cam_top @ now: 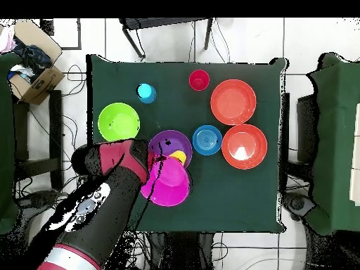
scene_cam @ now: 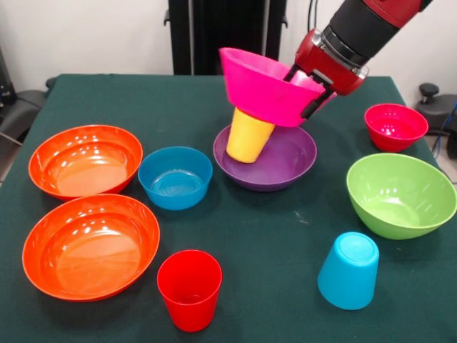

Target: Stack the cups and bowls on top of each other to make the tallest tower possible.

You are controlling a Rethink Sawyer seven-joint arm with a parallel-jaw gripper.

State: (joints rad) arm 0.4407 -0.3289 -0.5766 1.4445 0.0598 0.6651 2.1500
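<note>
My gripper [scene_cam: 312, 84] is open at the rim of the magenta bowl [scene_cam: 258, 87], which is tilted over the yellow cup [scene_cam: 248, 136]. The bowl's underside rests on or just above the cup's top. The yellow cup stands in the purple bowl [scene_cam: 289, 168] at the table's middle. In the overhead view the magenta bowl [cam_top: 169, 184] hides most of the yellow cup [cam_top: 180, 155] and part of the purple bowl [cam_top: 166, 143]. The arm covers the gripper [cam_top: 148, 167] there.
Two orange bowls [scene_cam: 86, 161] [scene_cam: 91, 246] lie at the left, with the small blue bowl [scene_cam: 175, 179] beside them. The red cup [scene_cam: 189, 289] stands upright at the front. The light blue cup [scene_cam: 348, 271] stands upside down. The lime green bowl [scene_cam: 401, 194] and the crimson bowl [scene_cam: 395, 127] sit at the right.
</note>
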